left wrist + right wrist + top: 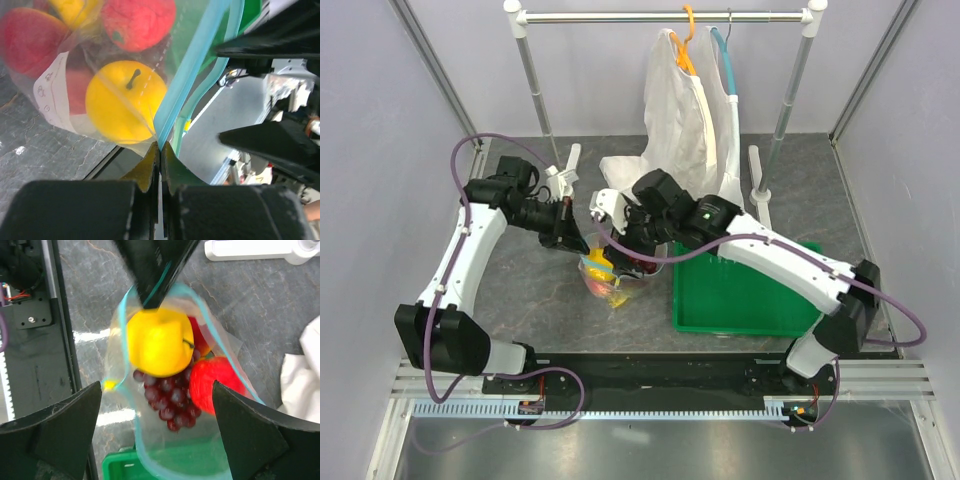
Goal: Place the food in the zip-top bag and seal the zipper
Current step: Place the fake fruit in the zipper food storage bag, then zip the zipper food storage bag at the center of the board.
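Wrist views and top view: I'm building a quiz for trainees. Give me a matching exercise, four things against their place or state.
1 yellow fruit
2 left gripper
3 right gripper
4 tray

a open, over the bag
b green, beside the bag
c inside the bag
d shut on the bag's edge

Pairs: 1-c, 2-d, 3-a, 4-b

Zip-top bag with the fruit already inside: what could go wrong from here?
1. Only the left gripper holds the zip-top bag, pinching one corner of the zipper. The bag's load may pull that corner free.
2. The zipper's two strips stand apart and the right gripper is open. The yellow apple, close to the mouth, could spill out or block the seal.
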